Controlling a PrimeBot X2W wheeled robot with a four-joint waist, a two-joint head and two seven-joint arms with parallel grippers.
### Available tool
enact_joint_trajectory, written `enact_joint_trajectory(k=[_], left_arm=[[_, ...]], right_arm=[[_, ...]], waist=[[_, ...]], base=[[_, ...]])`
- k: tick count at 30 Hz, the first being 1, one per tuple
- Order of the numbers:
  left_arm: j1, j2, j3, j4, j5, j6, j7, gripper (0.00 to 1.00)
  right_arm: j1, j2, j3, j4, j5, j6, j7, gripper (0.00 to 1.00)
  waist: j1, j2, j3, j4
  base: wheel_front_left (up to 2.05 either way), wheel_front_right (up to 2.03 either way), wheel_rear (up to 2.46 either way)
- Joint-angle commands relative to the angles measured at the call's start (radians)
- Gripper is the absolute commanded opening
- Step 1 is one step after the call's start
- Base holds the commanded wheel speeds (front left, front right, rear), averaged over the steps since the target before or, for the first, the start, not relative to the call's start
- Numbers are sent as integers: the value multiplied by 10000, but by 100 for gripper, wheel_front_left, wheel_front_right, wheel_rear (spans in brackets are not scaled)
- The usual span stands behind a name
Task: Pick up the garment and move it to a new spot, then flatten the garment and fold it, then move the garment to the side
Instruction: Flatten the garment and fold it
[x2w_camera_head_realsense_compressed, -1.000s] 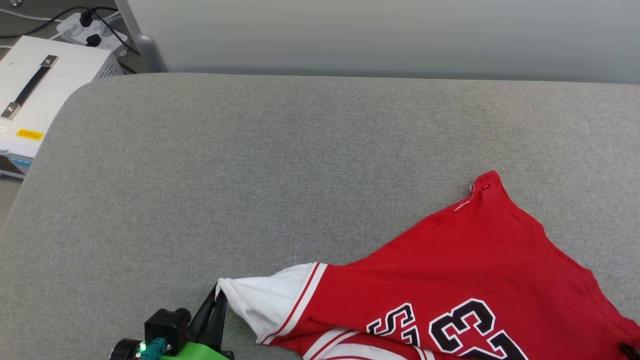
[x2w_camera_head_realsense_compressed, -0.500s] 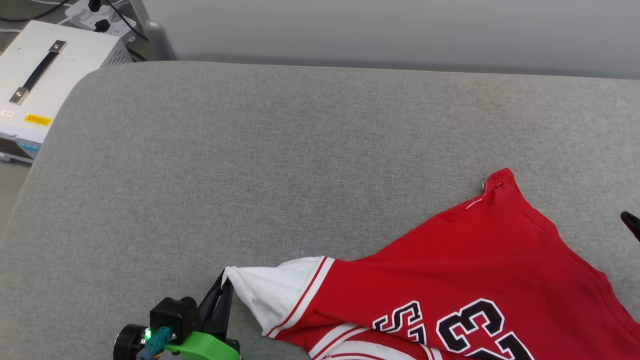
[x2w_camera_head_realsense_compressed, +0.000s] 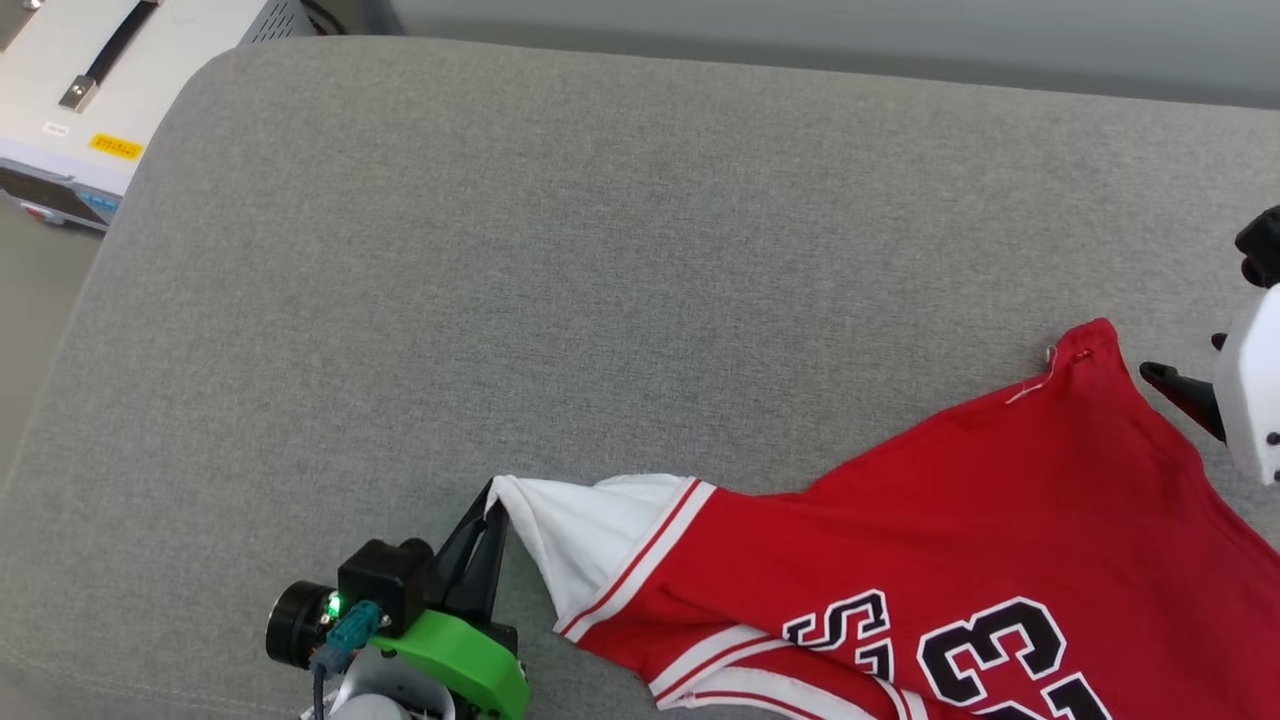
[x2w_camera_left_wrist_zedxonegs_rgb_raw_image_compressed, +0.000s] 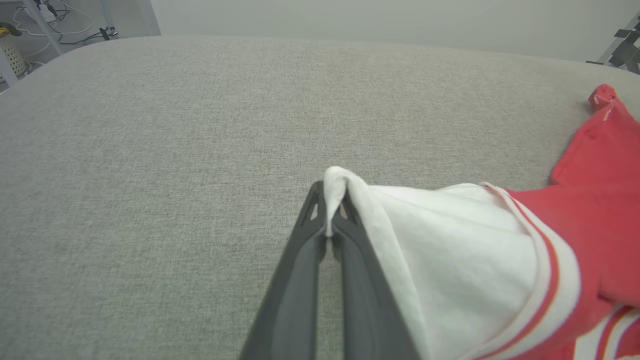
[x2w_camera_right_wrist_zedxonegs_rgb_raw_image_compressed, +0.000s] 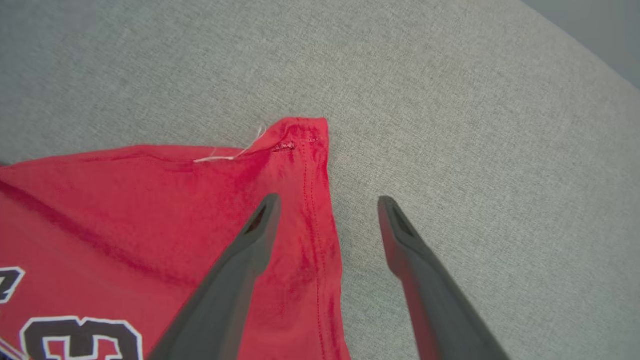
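Note:
The garment (x2w_camera_head_realsense_compressed: 950, 520) is a red jersey with a white sleeve (x2w_camera_head_realsense_compressed: 600, 525) and black number 23, lying at the lower right of the grey cushion. My left gripper (x2w_camera_head_realsense_compressed: 492, 500) is shut on the tip of the white sleeve (x2w_camera_left_wrist_zedxonegs_rgb_raw_image_compressed: 334, 182), and the cloth stretches away from it to the right. My right gripper (x2w_camera_right_wrist_zedxonegs_rgb_raw_image_compressed: 328, 200) stands open just above the garment's far red corner (x2w_camera_right_wrist_zedxonegs_rgb_raw_image_compressed: 300, 132). Its left finger is over the red cloth and its right finger over bare cushion. One of its dark fingers (x2w_camera_head_realsense_compressed: 1178, 392) pokes in beside that corner at the head view's right edge.
The grey padded surface (x2w_camera_head_realsense_compressed: 600, 250) stretches wide to the left and back, with a rounded far left corner. A white equipment box (x2w_camera_head_realsense_compressed: 90, 110) with a black handle stands off that corner. A grey wall runs behind the cushion.
The head camera has tilted down, shifting the whole picture. My right gripper has opened and come in at the right edge beside the garment's far corner. The left stays shut on the sleeve.

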Motion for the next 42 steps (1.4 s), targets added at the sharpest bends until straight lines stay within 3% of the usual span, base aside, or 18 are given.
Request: enact_joint_trajectory(k=[1, 9, 16, 17, 18, 28, 35, 42], left_arm=[[-247, -92, -27, 32, 115, -75, -49, 0], [-745, -271, -107, 136, 244, -192, -60, 0], [-844, -347, -44, 165, 319, -213, -63, 0], [-816, -345, -17, 167, 326, -206, -63, 0], [-786, -342, 7, 169, 329, -200, -63, 0], [-557, -198, 32, 148, 488, -270, -64, 0], [-802, 497, 90, -256, 732, -394, 53, 0], [-1982, 1011, 293, -1094, 787, -543, 383, 0]], right_arm=[[-356, 98, 245, 344, -121, -7, 31, 100], [-1548, 861, 1660, 2835, 5, -7, -807, 100], [-1506, 974, 3068, 3849, 449, -7, -1160, 100], [-1536, 967, 3212, 3926, 581, -7, -1230, 25], [-1576, 960, 3300, 3974, 679, -7, -1334, 0], [-2116, 478, 4105, 3605, 1244, -7, -3182, 0], [-2359, -81, 4295, 3007, 1554, -7, -4614, 0], [-2713, -251, 3956, 2486, 1714, -7, -6145, 0]], waist=[[0, 0, 356, 307], [0, 0, 993, 582], [0, 0, 1029, 600], [0, 0, 995, 566], [0, 0, 952, 530], [0, 0, -3, 139], [0, 0, -851, -176], [0, 0, -1370, -478]], base=[[0, 0, 0], [0, 0, 0], [0, 0, 0], [0, 0, 0], [0, 0, 0], [0, 0, 0], [0, 0, 0], [0, 0, 0]])
